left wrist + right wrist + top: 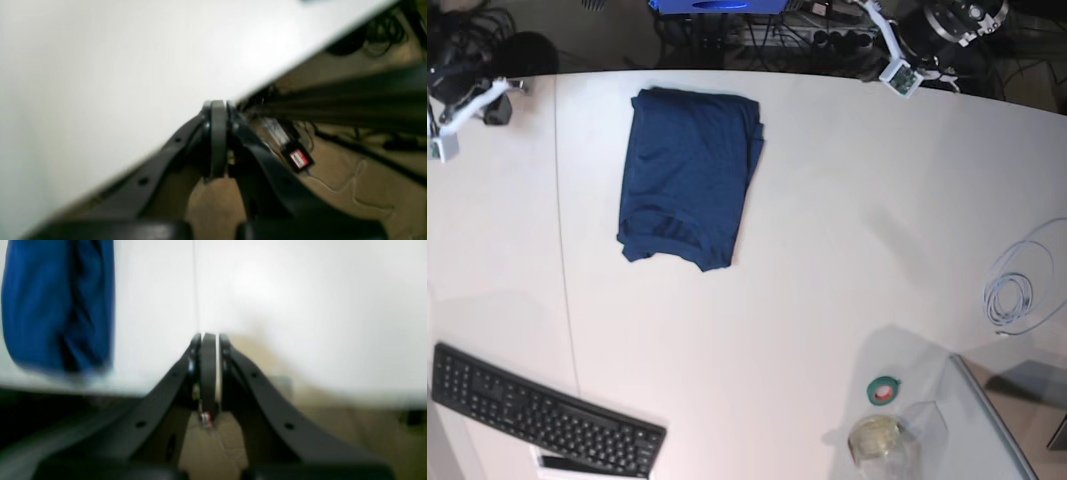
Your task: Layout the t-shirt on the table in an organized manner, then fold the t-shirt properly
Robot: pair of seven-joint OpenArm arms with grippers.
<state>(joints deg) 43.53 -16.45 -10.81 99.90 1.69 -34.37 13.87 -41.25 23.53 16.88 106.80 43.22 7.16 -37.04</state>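
My left pincer (218, 105) and right pincer (208, 336) are both closed on nothing, moving off the far edge of the worktop (827, 250). The t-shirt (687, 175) lies folded, long axis running away from that edge, nearer my right arm, which I judge should reach first.

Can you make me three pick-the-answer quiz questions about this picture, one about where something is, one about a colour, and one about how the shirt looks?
1. Where is the keyboard?
A. near corner of the table, away from the shirt
B. on the shirt
C. beside the cable

2. What colour is the t-shirt?
A. red
B. navy blue
C. white

3. How is the t-shirt?
A. hanging from a tool
B. spread out, sleeves wide
C. folded into a neat block

Answers: 1 A, it lies at the base view's lower left. 2 B, the cloth is dark blue. 3 C, no sleeves stick out and nothing holds it.
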